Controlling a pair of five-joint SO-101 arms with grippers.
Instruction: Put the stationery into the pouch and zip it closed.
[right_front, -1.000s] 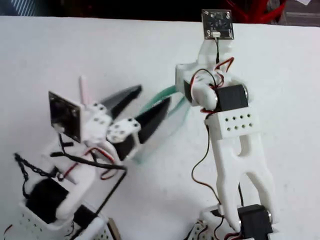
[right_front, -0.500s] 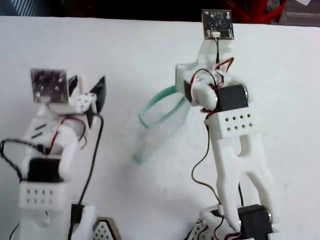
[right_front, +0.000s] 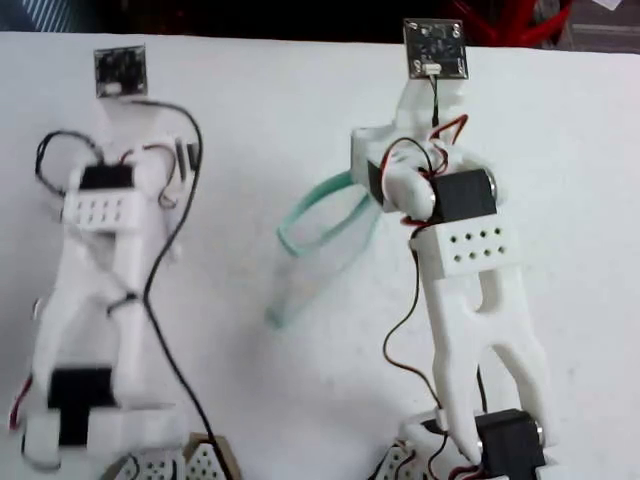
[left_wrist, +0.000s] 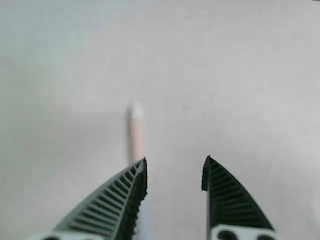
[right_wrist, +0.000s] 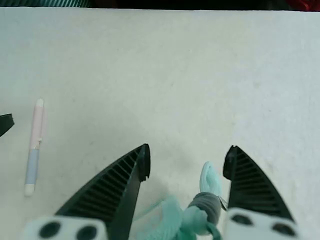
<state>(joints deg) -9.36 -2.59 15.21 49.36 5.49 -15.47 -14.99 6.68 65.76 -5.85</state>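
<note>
Left jaws stand open, pen (left_wrist: 135, 131) under one tip: closing may knock it away. Right jaws gape over the pouch (right_wrist: 197, 215).

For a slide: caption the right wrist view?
Open black right gripper around the mint-green fabric pouch's end; pink-and-blue pen lies apart on the white table.

Bright, even light washes out the white table (right_front: 300, 80); shadows faint and soft; background beyond dim.

We see two white plastic arms (right_front: 455, 330) with black servo blocks (right_front: 465, 195); red and black cables (right_front: 386, 350) loop beside those blocks; ribbed black fingers (left_wrist: 115, 205) taper.
</note>
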